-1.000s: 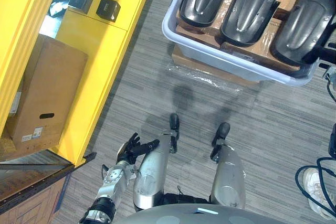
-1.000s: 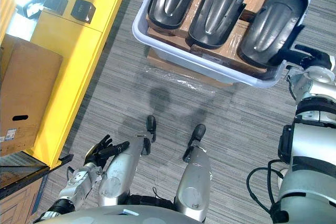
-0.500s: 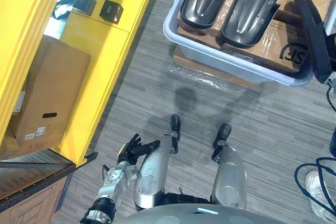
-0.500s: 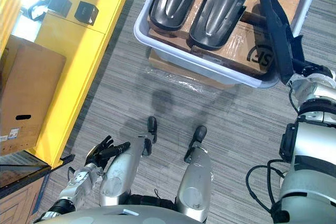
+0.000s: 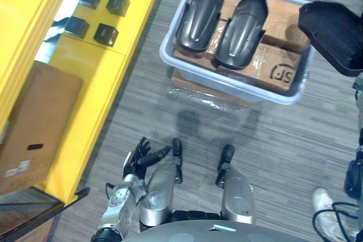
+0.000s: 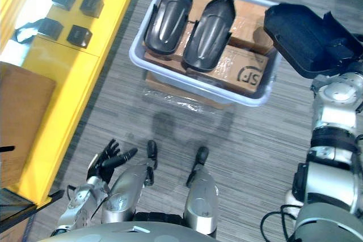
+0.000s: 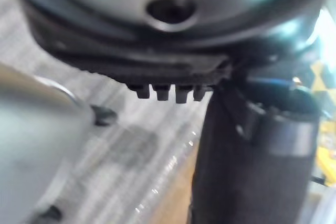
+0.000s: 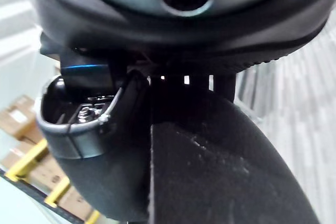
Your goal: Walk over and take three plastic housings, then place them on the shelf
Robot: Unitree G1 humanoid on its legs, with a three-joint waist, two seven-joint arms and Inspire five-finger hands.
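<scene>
Yellow shelf [image 5: 108,77] stood at left, awaiting parts; beside it our left robot hand [image 5: 136,160] hung open and empty. Two housings [image 5: 198,15] lay in the grey tub [image 5: 227,86]. Our right robot hand [image 8: 173,30] gripped the third housing [image 5: 334,35], held clear for carrying.

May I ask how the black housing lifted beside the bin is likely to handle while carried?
The lifted housing is a hollow shell, so probably light for its size and fairly stiff. Its smooth curved surface may be slippery. Gripped near one edge by the right hand, it might tilt or swing.
</scene>
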